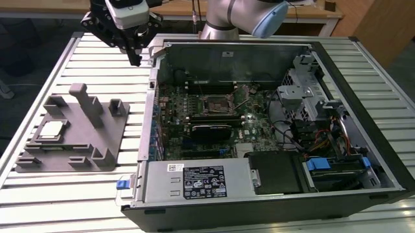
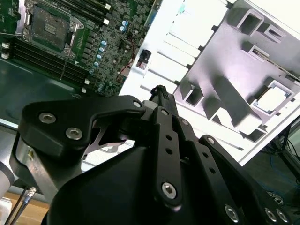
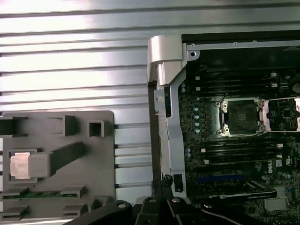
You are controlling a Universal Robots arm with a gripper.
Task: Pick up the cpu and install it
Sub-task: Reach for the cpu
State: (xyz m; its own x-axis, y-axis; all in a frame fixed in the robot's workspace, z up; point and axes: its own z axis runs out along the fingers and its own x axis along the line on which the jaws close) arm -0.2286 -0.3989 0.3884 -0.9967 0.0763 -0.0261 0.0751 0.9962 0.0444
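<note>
Small square silver-topped cpu (image 1: 52, 130) sits in the moulded grey plastic fixture (image 1: 107, 138). The black gripper (image 1: 135, 60) hovers apart from the fixture, fingers closed and empty; descending closed could jab the cpu.

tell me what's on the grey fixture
The cpu rests in a square recess of the grey fixture, metal top up. Its underside and the recess floor are covered.

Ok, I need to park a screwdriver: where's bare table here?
Bare table runs between the grey fixture and the computer case; the gripper hangs above that strip, by the case's corner. More lies below the fixture in the exterior view. Inside the case is crowded.
</note>
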